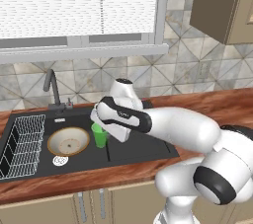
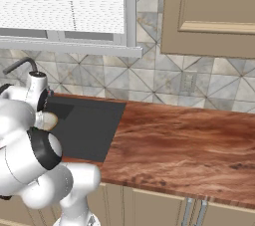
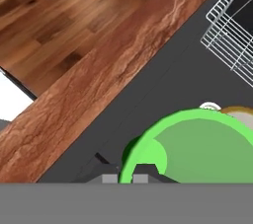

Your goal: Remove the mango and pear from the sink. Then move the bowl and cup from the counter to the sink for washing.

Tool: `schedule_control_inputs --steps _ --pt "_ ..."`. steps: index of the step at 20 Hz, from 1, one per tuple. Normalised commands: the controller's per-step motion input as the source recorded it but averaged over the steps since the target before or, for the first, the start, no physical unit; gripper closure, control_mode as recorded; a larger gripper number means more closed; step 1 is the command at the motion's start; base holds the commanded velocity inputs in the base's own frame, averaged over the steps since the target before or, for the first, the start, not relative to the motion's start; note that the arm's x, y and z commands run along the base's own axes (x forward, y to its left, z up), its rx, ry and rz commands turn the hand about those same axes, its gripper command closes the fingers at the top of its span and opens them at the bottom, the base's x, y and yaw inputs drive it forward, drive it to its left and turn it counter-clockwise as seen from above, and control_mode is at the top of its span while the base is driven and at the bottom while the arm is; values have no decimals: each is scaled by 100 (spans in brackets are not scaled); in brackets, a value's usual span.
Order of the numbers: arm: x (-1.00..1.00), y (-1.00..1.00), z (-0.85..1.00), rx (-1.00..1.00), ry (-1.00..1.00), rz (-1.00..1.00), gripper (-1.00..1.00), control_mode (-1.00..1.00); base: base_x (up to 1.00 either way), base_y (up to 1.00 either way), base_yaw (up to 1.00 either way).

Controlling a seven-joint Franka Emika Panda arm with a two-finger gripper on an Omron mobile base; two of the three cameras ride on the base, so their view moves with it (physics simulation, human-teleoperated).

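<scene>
Matte black recessed sink (image 1: pixel 143 149), round beige-tan speckled bowl (image 1: pixel 68 141) in its basin, small bright green tapered cup (image 1: pixel 100 135) just beside the bowl, end effector (image 3: pixel 126 177) clamped on cup's rim, reddish-brown wood-grain counter (image 2: pixel 184 145) around sink.

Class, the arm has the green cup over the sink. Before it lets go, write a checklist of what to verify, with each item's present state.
1. Gripper shut on the cup rim: ok, one fingertip inside the wall and one outside in the hand view.
2. Cup over the sink basin, not the counter: ok.
3. Bowl already in the basin: ok, beside the cup.
4. Cup upright: ok, opening faces up.
5. Cup bottom resting on the basin floor: cannot tell, its base is in view but not whether it touches.
6. Mango and pear out of the basin: cannot tell, the arm covers part of it.
</scene>
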Motion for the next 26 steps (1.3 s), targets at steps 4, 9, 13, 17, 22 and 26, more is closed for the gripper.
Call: schedule_control_inputs --steps 4,9,13,17,22,26 --pt "-3 1 -17 0 0 -8 100 -100 0 0 0" --pt "-8 9 -13 -1 0 -12 100 -100 0 0 0" --pt "-6 14 -10 -5 0 -18 100 -100 0 0 0" --pt "0 5 -13 -10 0 -22 100 -100 0 0 0" --pt "-4 4 -11 -8 0 -27 100 -100 0 0 0" --pt "0 5 -9 -4 2 -25 100 -100 0 0 0"
